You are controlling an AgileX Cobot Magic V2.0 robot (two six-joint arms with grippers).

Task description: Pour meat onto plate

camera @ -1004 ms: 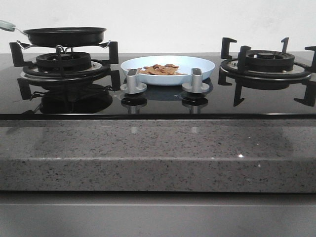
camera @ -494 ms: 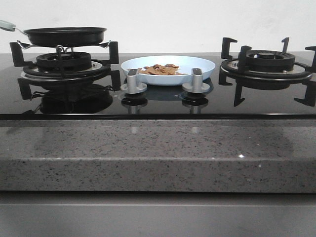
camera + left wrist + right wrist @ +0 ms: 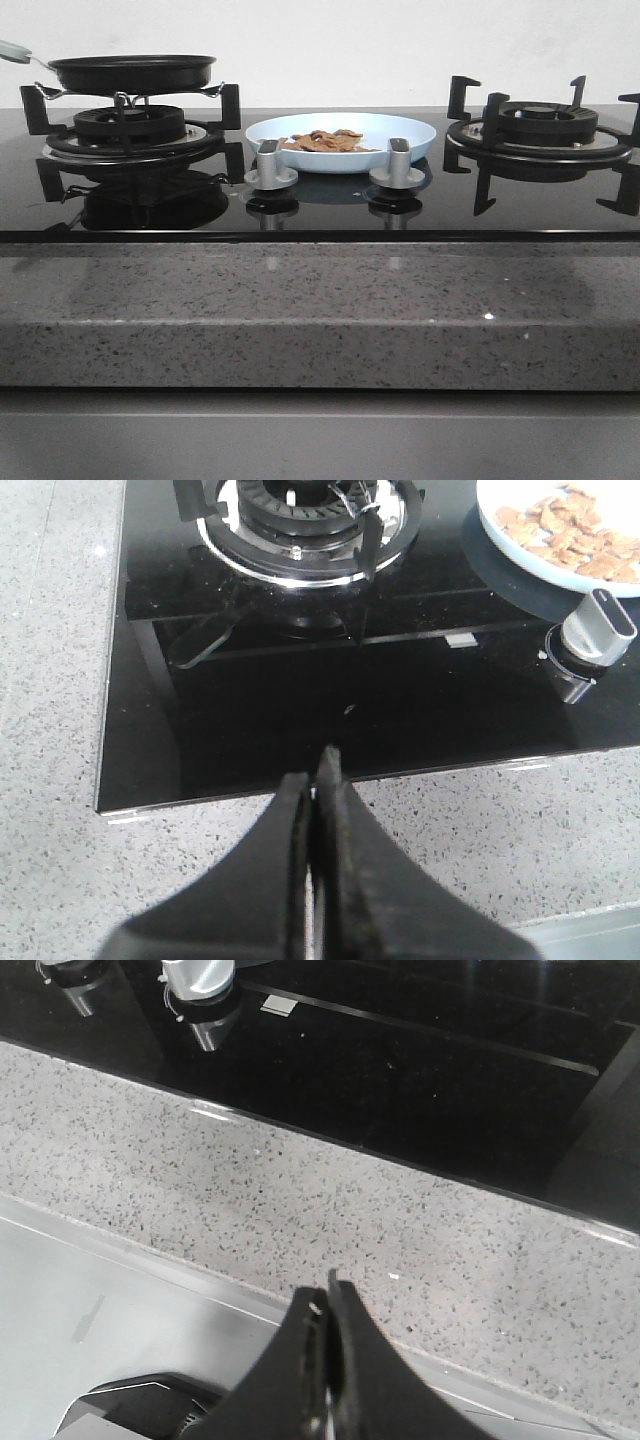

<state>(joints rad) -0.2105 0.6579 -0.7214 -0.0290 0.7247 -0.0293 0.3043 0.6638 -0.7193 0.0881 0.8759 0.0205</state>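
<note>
The pale-blue plate (image 3: 340,140) sits on the black glass hob between the two burners, behind two silver knobs. The meat (image 3: 322,142), a heap of thin brown-orange pieces, lies in it. Plate (image 3: 520,540) and meat (image 3: 565,525) also show in the left wrist view. The black frying pan (image 3: 132,72) rests on the left burner, its pale handle (image 3: 14,50) pointing left. My left gripper (image 3: 315,780) is shut and empty, over the granite counter near the hob's front edge. My right gripper (image 3: 325,1305) is shut and empty, over the counter's front edge. Neither gripper shows in the front view.
A second burner (image 3: 540,135) with black pan supports stands at the right. Two silver knobs (image 3: 270,165) (image 3: 397,165) stand in front of the plate. A speckled granite counter (image 3: 320,310) runs along the front of the hob.
</note>
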